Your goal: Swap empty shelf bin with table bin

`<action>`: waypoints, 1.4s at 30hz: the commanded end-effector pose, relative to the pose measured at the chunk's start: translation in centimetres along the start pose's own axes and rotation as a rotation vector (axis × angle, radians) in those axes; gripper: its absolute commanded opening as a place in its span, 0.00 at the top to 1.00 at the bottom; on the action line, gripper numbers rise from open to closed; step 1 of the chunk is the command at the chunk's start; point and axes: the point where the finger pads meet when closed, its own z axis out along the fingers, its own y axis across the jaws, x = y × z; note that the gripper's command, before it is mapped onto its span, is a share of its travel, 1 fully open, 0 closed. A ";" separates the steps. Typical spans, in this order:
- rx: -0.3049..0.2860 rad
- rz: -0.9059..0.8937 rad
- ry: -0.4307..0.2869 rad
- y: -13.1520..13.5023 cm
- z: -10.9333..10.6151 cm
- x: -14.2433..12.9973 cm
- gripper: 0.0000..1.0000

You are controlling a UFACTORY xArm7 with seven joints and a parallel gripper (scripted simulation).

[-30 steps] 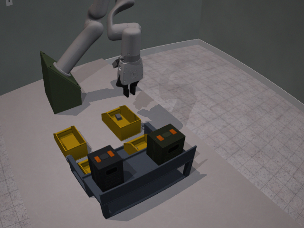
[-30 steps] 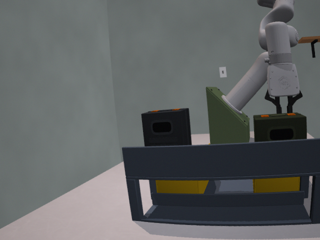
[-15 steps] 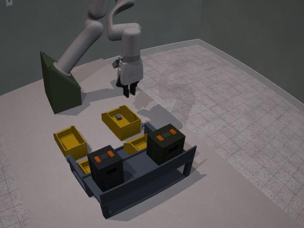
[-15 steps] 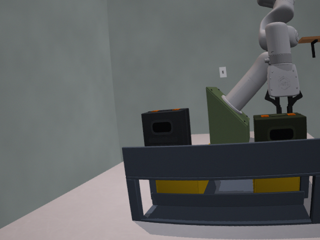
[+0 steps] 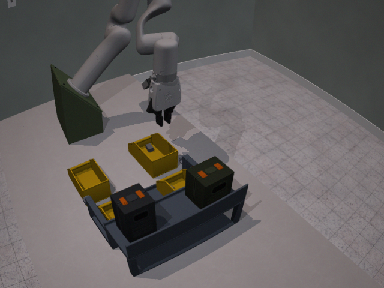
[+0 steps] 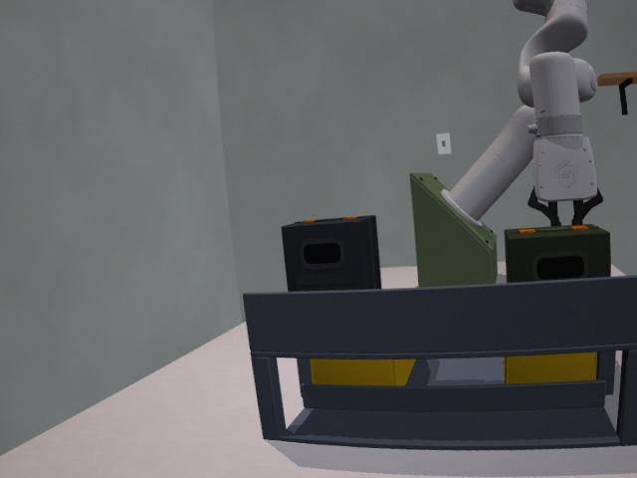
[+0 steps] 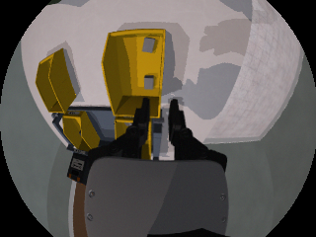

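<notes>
The black-fingered claw (image 5: 164,122) (image 6: 565,221) (image 7: 159,107) stood partly open, gripping nothing, above table level on the front side of the blue-grey shelf (image 5: 186,220) (image 6: 437,321) (image 7: 105,120). The yellow open bin (image 5: 165,165) (image 7: 118,74) with two grey blocks (image 5: 149,147) (image 7: 148,82) stood on the table near the shelf's front edge. The empty yellow bin (image 5: 98,189) (image 7: 60,81) stood on the table near the shelf's front, toward its other end. Open room remained between the shelf's two seated bins.
</notes>
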 end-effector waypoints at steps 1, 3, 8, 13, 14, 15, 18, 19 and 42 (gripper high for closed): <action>-0.002 0.000 -0.003 0.0 0.9 -0.2 0.74; -0.002 0.000 -0.003 0.0 0.9 -0.2 0.74; -0.002 0.000 -0.003 0.1 1.9 -0.2 0.74; -0.002 0.000 -0.003 0.1 3.0 -0.2 0.74; -0.002 0.000 -0.003 0.1 3.1 -0.2 0.74; -0.002 0.000 -0.003 0.1 3.3 -0.2 0.74; -0.002 0.000 -0.003 0.1 3.8 -0.2 0.74; -0.002 0.000 -0.003 0.1 3.8 -0.2 0.74; -0.002 0.000 -0.003 0.2 5.2 -0.2 0.74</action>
